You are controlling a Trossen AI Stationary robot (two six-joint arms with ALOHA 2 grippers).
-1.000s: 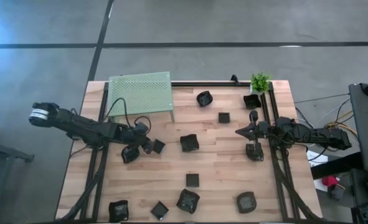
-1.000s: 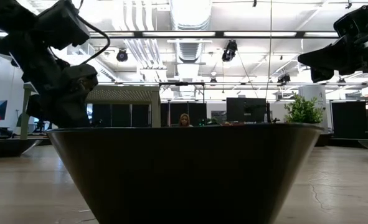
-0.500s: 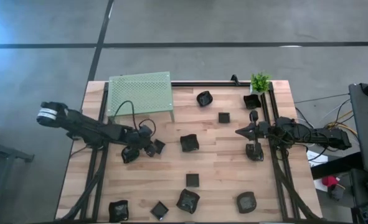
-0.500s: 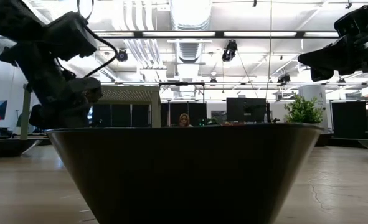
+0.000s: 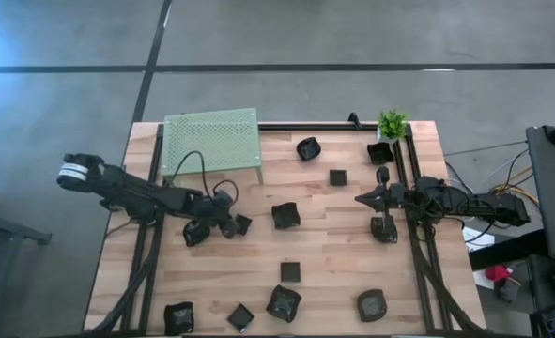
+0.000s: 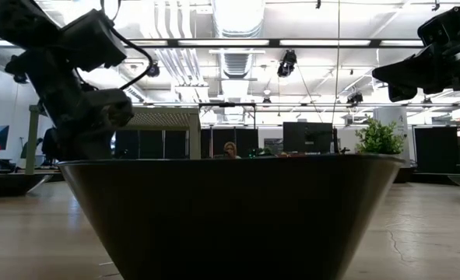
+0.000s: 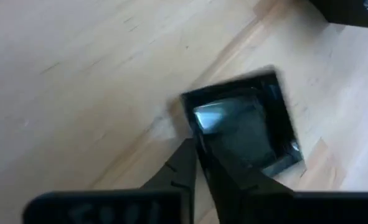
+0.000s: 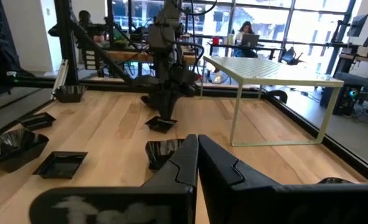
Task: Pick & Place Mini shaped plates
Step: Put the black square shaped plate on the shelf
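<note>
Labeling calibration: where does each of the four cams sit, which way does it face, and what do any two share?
High: above, straight down on table; both arms.
Low: table height, level, behind one mini plate; arms above.
Left wrist: down past left gripper, shut on the square plate rim.
Right wrist: across past shut right gripper at green platform.
Shared: high and right wrist show platform, left arm.

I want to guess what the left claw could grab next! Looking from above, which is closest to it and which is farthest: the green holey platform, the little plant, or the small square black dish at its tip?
1. Small square black dish, right at the left claw.
2. Green perforated platform, at the table's back-left.
3. Small green plant, far across at the back-right corner.
</note>
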